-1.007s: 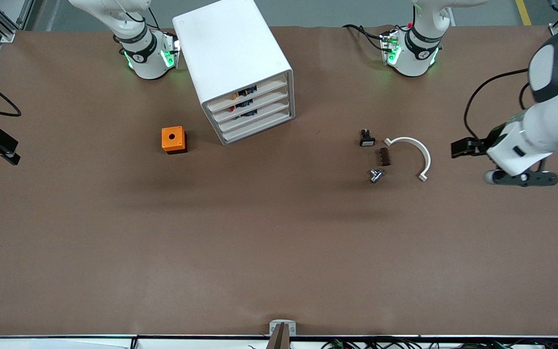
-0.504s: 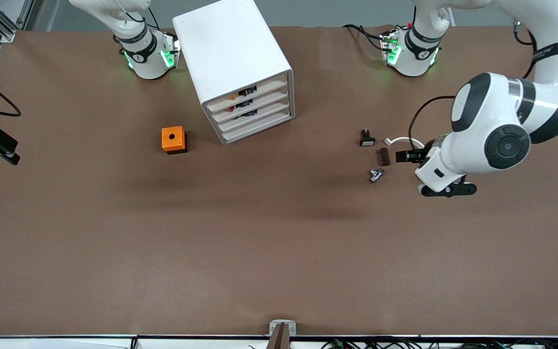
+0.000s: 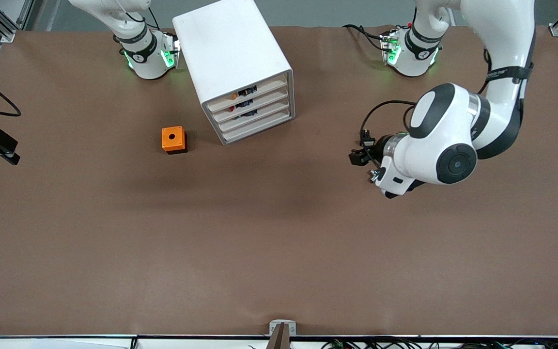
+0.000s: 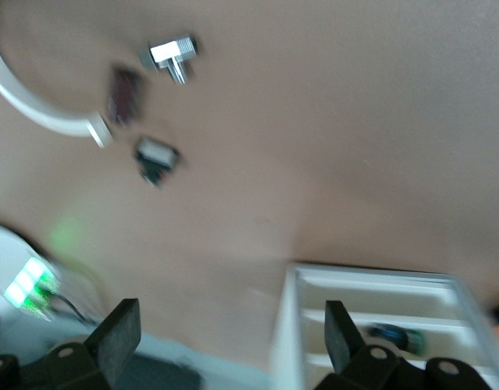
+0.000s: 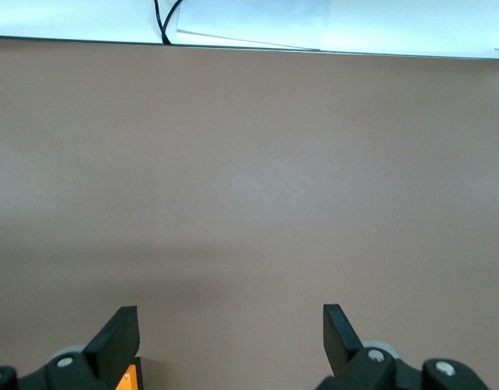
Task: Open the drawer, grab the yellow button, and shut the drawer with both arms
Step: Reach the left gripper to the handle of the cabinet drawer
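The white cabinet (image 3: 233,58) stands near the robots' bases, its four drawers all pushed in. The drawer (image 3: 259,90) is the uppermost one. Through its front shows a tiny orange-capped button (image 3: 234,96). My left gripper (image 3: 356,158) hangs open over the small parts beside the cabinet, toward the left arm's end, with nothing in it. The left wrist view shows its fingers (image 4: 119,337) spread wide and the cabinet (image 4: 371,317) past them. My right gripper (image 3: 10,150) waits open at the right arm's end of the table, holding nothing; its fingers (image 5: 119,333) frame bare table.
An orange cube with a hole (image 3: 173,139) sits beside the cabinet toward the right arm's end. Under the left arm lie a black-and-white switch (image 4: 156,158), a brown piece (image 4: 123,96), a metal fitting (image 4: 170,55) and a white arc (image 4: 38,114).
The left arm has swung from its end of the table toward the cabinet and now covers the small parts. The right arm has not moved. Both grippers stay open.
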Controlling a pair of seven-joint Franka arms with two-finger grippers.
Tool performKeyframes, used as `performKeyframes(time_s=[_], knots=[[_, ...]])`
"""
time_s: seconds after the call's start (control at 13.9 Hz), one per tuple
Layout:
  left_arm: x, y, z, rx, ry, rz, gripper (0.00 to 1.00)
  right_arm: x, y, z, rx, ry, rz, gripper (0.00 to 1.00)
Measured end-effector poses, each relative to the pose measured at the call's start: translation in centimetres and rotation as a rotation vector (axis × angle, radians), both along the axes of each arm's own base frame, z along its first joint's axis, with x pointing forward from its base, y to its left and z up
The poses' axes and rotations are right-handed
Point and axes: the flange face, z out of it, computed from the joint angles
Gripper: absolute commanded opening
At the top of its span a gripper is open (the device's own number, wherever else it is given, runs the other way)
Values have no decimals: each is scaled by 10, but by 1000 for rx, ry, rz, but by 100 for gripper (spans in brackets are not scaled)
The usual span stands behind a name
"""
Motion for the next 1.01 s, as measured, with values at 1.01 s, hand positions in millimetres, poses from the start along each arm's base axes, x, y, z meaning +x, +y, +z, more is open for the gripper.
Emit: performKeyframes(time_s=[1.01], knots=[[-41,-115,-120,527,904,781,98,0,0,0,0,0,0,100]])
